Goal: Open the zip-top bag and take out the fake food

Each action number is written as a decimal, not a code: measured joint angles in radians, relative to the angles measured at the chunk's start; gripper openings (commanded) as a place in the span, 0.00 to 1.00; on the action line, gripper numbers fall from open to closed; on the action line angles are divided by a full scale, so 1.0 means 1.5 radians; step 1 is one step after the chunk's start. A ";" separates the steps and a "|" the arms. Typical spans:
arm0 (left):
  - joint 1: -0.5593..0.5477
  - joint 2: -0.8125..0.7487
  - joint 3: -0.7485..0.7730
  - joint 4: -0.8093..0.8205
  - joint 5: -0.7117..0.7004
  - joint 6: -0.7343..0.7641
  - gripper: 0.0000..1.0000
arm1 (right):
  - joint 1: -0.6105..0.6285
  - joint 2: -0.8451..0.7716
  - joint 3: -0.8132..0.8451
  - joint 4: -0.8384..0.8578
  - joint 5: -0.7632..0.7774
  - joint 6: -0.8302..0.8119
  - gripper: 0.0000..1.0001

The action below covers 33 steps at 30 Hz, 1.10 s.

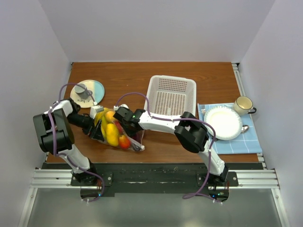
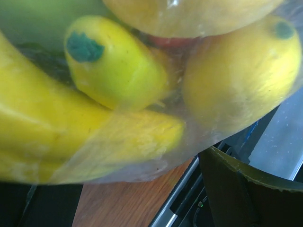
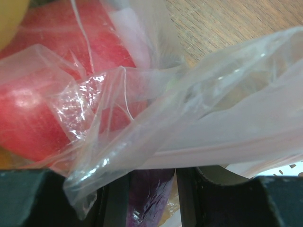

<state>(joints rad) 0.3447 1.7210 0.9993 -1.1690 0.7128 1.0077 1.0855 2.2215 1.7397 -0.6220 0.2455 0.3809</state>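
The zip-top bag [image 1: 136, 142] lies on the wooden table, left of centre, full of fake food: yellow bananas [image 1: 112, 133] and a red fruit [image 1: 124, 141]. My left gripper [image 1: 96, 125] is at the bag's left side. In the left wrist view the bananas [image 2: 113, 71] press close behind the film, and my left gripper [image 2: 137, 182] has its jaws apart with the bag between them. My right gripper [image 1: 121, 120] is at the bag's top. In the right wrist view my right gripper [image 3: 151, 174] is nearly shut on bag film [image 3: 156, 118], with a purple eggplant [image 3: 147, 198] between the jaws, a red fruit [image 3: 42, 94] beside it and the zipper strip [image 3: 222, 150] across.
A white perforated basket [image 1: 171, 94] stands behind the bag. A plate with a grey cup [image 1: 84, 91] is at the back left. A paper plate [image 1: 222, 123] on a blue cloth [image 1: 241, 144] and a mug [image 1: 243, 104] are at the right.
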 measured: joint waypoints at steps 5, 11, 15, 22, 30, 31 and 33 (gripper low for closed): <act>-0.003 0.000 -0.008 0.026 -0.024 -0.010 0.20 | 0.000 0.000 0.000 -0.001 0.000 0.000 0.02; -0.006 -0.028 -0.005 0.038 -0.051 -0.033 0.00 | 0.000 -0.010 0.003 -0.004 -0.002 0.004 0.00; -0.007 -0.057 0.008 0.050 -0.066 -0.049 0.00 | -0.003 -0.047 0.003 -0.014 -0.006 0.004 0.00; -0.007 -0.108 0.028 0.103 -0.135 -0.060 0.00 | -0.027 -0.185 -0.054 -0.051 -0.021 -0.005 0.00; -0.006 -0.134 0.028 0.137 -0.199 -0.071 0.00 | -0.117 -0.329 -0.168 -0.047 0.000 -0.005 0.00; -0.006 -0.135 0.030 0.137 -0.202 -0.072 0.00 | -0.134 -0.337 -0.175 -0.047 0.011 -0.006 0.00; -0.008 -0.138 0.043 0.124 -0.204 -0.072 0.00 | -0.167 -0.348 -0.184 -0.045 0.036 -0.008 0.00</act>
<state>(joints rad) 0.3328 1.5143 1.0641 -0.9833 0.4065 0.9001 0.8356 1.7000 1.4631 -0.6891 0.2993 0.3683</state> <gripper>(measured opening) 0.018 0.401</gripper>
